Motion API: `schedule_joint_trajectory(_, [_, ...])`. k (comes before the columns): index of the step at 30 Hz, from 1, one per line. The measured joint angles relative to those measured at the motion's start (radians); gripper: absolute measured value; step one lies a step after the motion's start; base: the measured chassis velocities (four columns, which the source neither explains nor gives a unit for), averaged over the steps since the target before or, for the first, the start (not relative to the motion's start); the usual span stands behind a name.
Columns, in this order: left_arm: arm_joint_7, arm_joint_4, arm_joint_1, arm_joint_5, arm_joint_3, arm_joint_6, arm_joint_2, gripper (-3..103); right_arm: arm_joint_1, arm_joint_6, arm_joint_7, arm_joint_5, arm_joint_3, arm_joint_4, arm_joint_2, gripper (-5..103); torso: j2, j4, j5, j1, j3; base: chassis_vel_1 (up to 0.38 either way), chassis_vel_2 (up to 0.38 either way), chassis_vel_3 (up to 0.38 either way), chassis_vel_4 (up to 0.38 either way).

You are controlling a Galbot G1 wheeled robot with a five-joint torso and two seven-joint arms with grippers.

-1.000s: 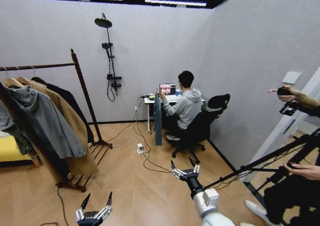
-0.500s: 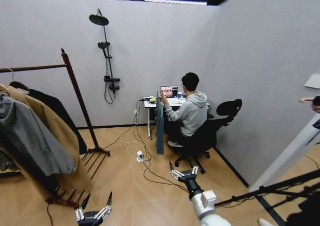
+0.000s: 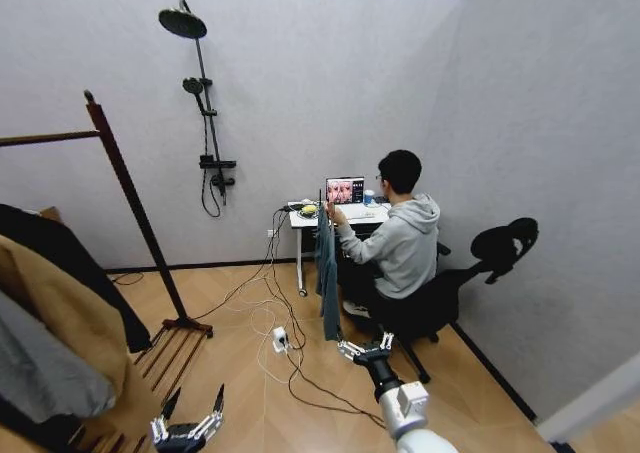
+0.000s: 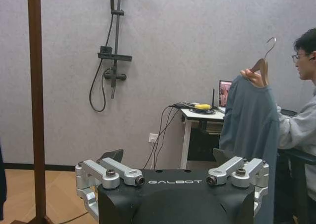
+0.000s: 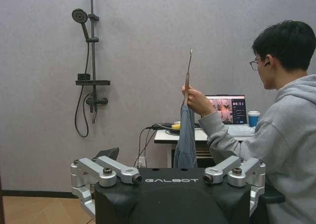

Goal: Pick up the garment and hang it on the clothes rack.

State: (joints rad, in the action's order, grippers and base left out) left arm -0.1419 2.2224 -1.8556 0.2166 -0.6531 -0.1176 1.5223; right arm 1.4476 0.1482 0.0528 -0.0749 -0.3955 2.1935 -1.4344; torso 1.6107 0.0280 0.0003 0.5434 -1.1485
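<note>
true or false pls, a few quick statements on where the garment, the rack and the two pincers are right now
1. A person's hand holds the garment up by its hanger. True.
2. The garment hangs on the clothes rack. False: it is held beside the desk, away from the rack.
3. The right pincer is shut on the garment. False: it is open, empty, apart from it.
4. The left pincer is open and empty. True.

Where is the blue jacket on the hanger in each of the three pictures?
Head view: the garment hangs from a person's hand, mid-picture, beside the desk.
Left wrist view: the garment, right of centre.
Right wrist view: the garment, edge-on, centre.
Shared landmark: wall shower fixture.
</note>
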Motion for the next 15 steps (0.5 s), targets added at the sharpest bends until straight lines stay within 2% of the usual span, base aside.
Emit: schedule_joint_trajectory(15, [0.0, 0.0, 0.0, 0.0, 0.0, 0.0, 0.0, 100, -0.125, 0.036, 0.011, -0.03, -0.026, -0.062, 0.063, 100, -0.001, 0.0003, -0.0001, 0.001, 0.0, -0.323, 0.325, 0.327, -0.323])
